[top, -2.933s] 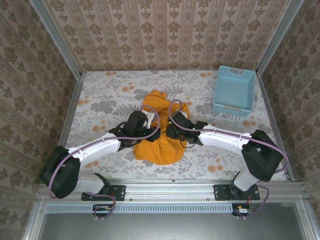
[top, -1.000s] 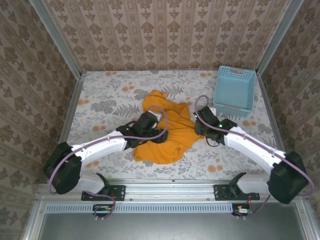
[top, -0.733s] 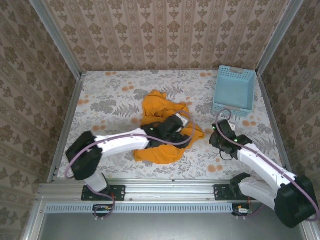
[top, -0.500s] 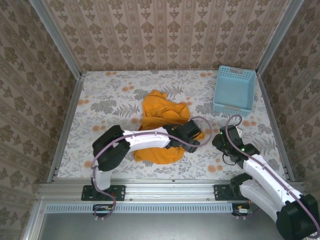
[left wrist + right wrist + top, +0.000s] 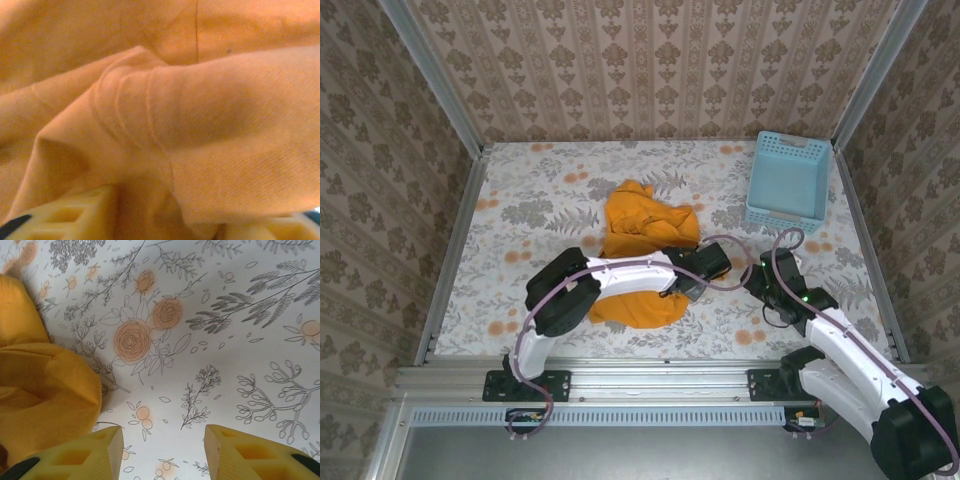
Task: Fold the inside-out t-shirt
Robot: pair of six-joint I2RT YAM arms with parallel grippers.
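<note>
you see a plain orange-yellow t-shirt [image 5: 642,222]. the table [image 5: 520,190] is white with grey leaves and orange roses. the lattice basket [image 5: 787,180] is light blue.

No readable txt or labels

The left gripper [image 5: 708,268] has swung from the middle of the wrinkled orange-yellow cloth t-shirt [image 5: 642,222] to the right. It now sits at the shirt's right edge, and its arm lies over the cloth behind it. A fold is bunched between its parted fingers [image 5: 75,215]; whether they pinch it cannot be told. The right gripper [image 5: 763,278] has drawn back off the shirt toward its own base. Its jaws stand apart over bare flowered table cover [image 5: 215,340], with a rounded lobe of shirt just to its left.
</note>
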